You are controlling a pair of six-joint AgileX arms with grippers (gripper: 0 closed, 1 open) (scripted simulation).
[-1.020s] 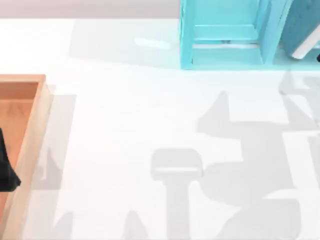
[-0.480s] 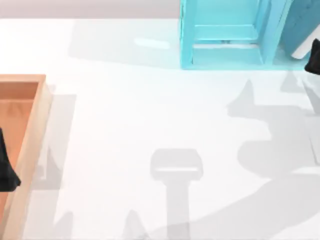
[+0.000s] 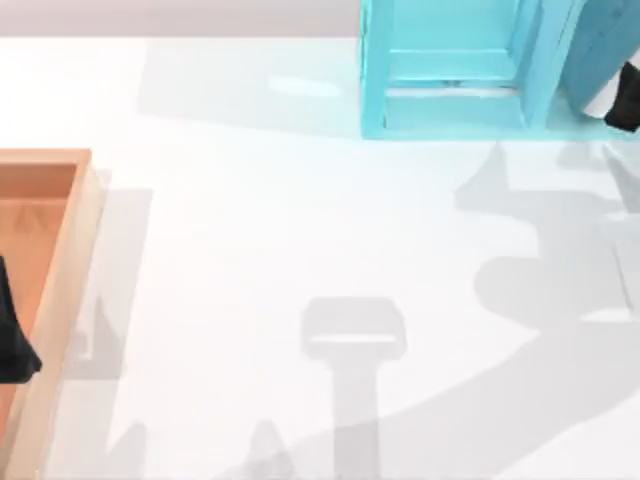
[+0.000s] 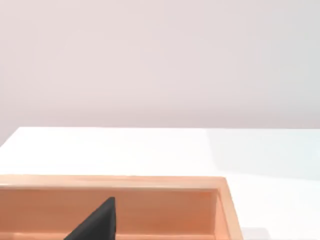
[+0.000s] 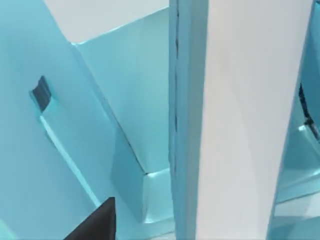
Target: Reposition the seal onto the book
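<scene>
The book (image 3: 603,45), teal with white page edges, leans in the right bay of the cyan shelf unit (image 3: 450,70) at the table's far right. My right gripper (image 3: 628,97) is a black shape at the right edge, right beside the book's lower white edge. The right wrist view is close on the book's white pages (image 5: 250,125) and teal cover, with the shelf's walls (image 5: 125,115) behind. The seal is out of view. My left gripper (image 3: 12,340) hangs over the wooden tray (image 3: 60,260) at the left edge.
The wooden tray's rim (image 4: 115,182) lies close under the left wrist camera, with white table beyond it. Arm shadows fall across the white table's middle and right. The shelf unit stands along the far edge.
My right gripper came into view at the right edge and rose toward the book. Its shadow shifted right and up across the table. The left arm has not moved.
</scene>
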